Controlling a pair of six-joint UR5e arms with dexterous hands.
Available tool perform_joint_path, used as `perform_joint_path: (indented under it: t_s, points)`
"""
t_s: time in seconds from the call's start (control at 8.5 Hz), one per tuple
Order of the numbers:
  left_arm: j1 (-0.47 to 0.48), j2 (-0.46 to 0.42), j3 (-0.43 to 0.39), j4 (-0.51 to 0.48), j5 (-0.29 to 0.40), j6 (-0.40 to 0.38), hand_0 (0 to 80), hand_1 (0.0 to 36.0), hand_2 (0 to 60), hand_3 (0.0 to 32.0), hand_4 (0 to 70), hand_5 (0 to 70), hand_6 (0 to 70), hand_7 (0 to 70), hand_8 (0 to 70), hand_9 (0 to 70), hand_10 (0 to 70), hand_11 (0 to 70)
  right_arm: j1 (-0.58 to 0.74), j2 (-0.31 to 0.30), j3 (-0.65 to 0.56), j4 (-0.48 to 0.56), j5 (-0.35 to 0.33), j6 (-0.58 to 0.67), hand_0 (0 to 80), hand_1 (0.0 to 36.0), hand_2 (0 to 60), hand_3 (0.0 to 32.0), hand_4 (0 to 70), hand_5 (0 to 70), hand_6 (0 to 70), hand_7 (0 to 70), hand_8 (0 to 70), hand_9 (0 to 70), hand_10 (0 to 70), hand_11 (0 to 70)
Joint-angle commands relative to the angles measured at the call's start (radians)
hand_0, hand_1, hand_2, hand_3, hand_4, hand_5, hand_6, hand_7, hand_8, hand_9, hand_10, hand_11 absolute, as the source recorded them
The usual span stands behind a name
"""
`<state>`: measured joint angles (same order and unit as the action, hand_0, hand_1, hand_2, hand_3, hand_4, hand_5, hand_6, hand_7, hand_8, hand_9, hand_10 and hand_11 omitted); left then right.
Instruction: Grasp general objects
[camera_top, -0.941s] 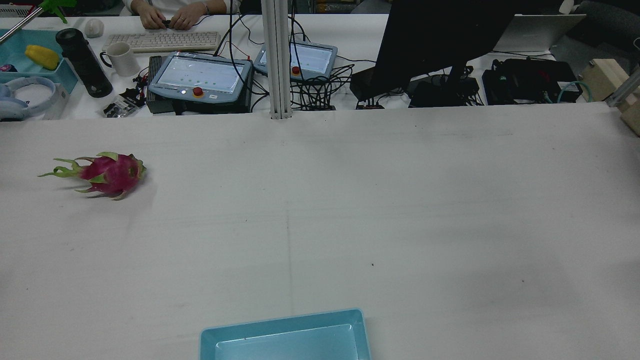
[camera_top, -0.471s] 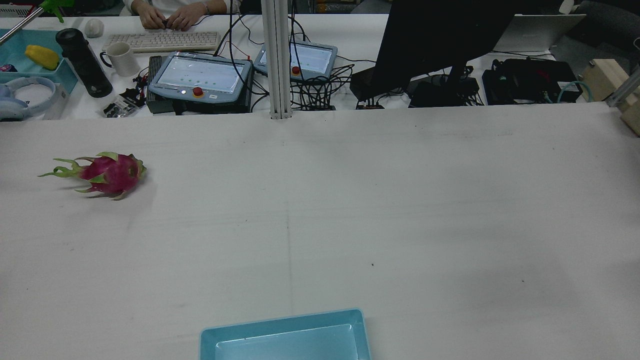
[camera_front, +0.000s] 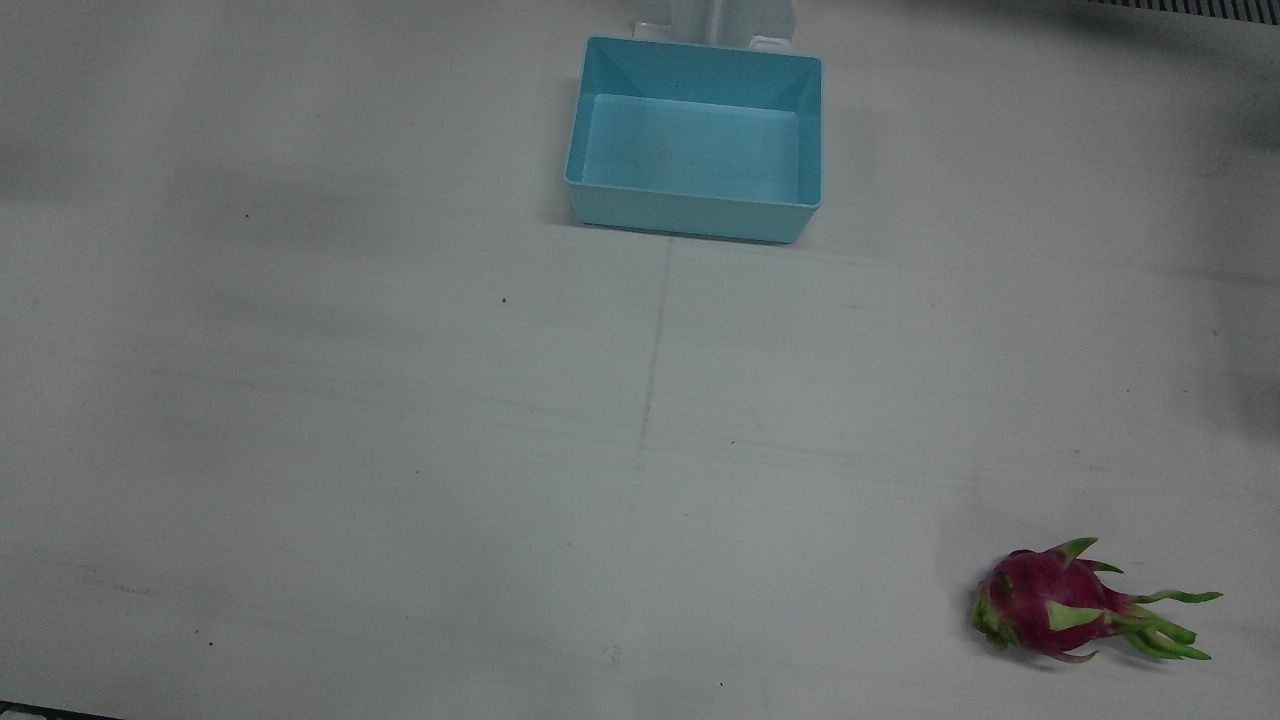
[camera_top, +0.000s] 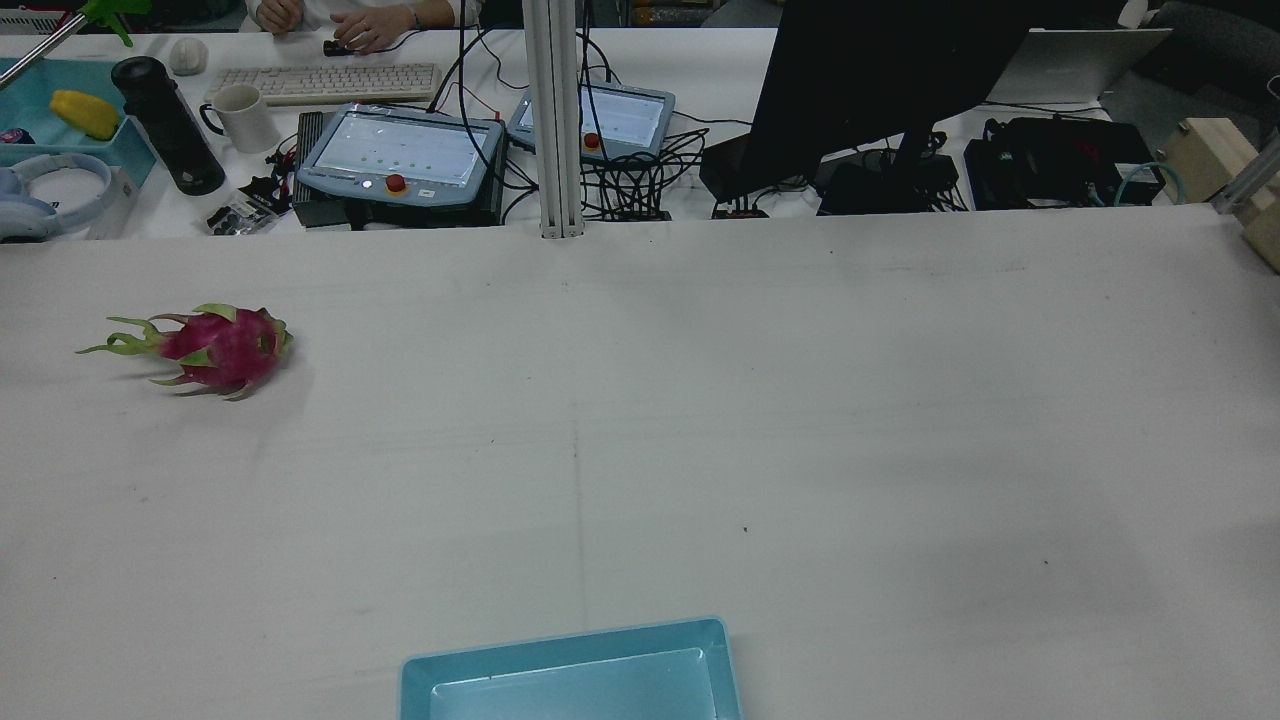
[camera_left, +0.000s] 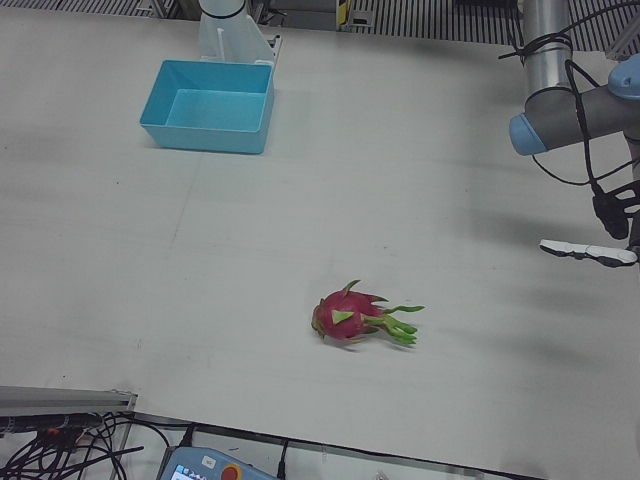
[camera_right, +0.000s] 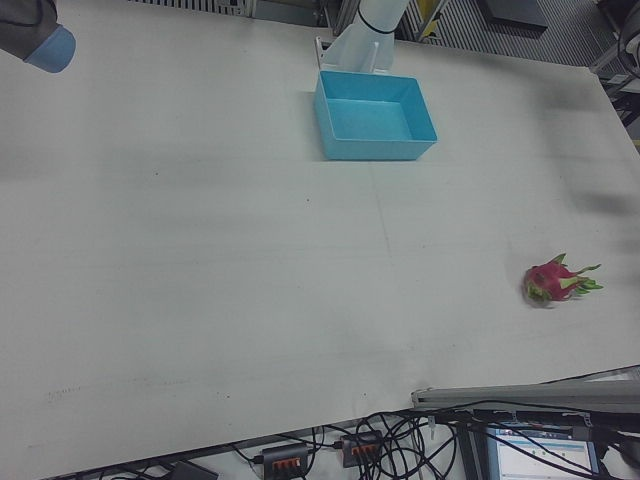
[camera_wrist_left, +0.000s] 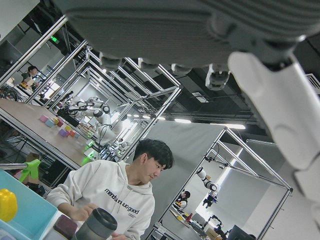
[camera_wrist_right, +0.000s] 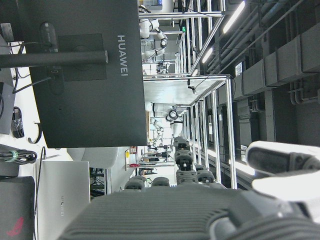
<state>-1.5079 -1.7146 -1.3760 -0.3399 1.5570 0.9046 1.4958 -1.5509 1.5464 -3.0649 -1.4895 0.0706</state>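
Nothing on the table (camera_top: 800, 400) has shifted since the earlier rear frames; only the person's hands (camera_top: 360, 25) at the far desk have come apart, one now off the keyboard (camera_top: 325, 83). On the table, the dragon fruit (camera_top: 220, 347) lies on its side on the robot's left half, near the far edge, well apart from the blue bin (camera_top: 570, 675) that sits empty at the near middle. Its green scales trail away from the centre, toward the outer edge. Each hand shows only in part: the left hand (camera_left: 590, 250) hangs above the table off to the fruit's outer side, a pale finger and little else in the left-front view, and the right hand (camera_wrist_right: 200, 210) shows only its palm, finger bases and pale thumb in its own camera, so I cannot tell how wide either one stands. Neither holds anything that shows. As a judgement, the fruit looks fairly heavy for its size, firm but with skin that can bruise, smooth enough to roll or slide. The scales are thin and bendy, poor to grip. A wrap around the red body's thickest part, from above, seems safest.
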Motion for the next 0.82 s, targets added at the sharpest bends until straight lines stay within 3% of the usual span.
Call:
perform_joint_path:
  t_s: [0.0,0.12,0.24,0.35,0.47,0.71]
  points:
    - [-0.023,0.007,-0.020,-0.022,0.001,-0.027,58.8,24.2,4.8,16.6,0.3,0.0,0.0,0.4,0.0,0.0,0.2,3.3,0.000,0.000,0.000,0.000,0.000,0.000,0.0,0.0,0.0,0.0,0.0,0.0,0.0,0.0,0.0,0.0,0.0,0.0]
    - [-0.023,0.003,-0.041,-0.004,0.006,-0.051,59.0,24.5,5.5,16.8,0.4,0.0,0.0,0.5,0.0,0.0,0.2,3.3,0.001,0.000,0.001,0.000,0.000,0.000,0.0,0.0,0.0,0.0,0.0,0.0,0.0,0.0,0.0,0.0,0.0,0.0]
    - [-0.021,0.007,-0.128,0.071,0.058,-0.050,60.1,25.3,6.1,17.2,1.0,0.0,0.0,1.0,0.0,0.0,0.0,3.1,0.000,0.000,0.001,0.000,0.000,-0.002,0.0,0.0,0.0,0.0,0.0,0.0,0.0,0.0,0.0,0.0,0.0,0.0]
    - [-0.026,0.007,-0.168,0.169,0.154,0.038,59.7,24.8,5.5,18.2,0.5,0.0,0.0,0.9,0.0,0.0,0.0,2.8,0.000,0.000,0.001,0.000,0.000,0.000,0.0,0.0,0.0,0.0,0.0,0.0,0.0,0.0,0.0,0.0,0.0,0.0]
    - [-0.025,0.010,-0.220,0.273,0.199,0.151,59.9,25.4,6.6,19.0,0.0,0.0,0.0,1.1,0.0,0.0,0.0,2.9,0.000,0.000,0.001,0.000,0.000,-0.002,0.0,0.0,0.0,0.0,0.0,0.0,0.0,0.0,0.0,0.0,0.0,0.0]
    - [0.001,0.001,-0.441,0.607,0.250,0.441,60.4,26.0,7.6,15.4,0.7,0.0,0.0,5.0,0.0,0.0,4.0,9.0,0.000,0.000,0.001,0.000,0.000,0.000,0.0,0.0,0.0,0.0,0.0,0.0,0.0,0.0,0.0,0.0,0.0,0.0]
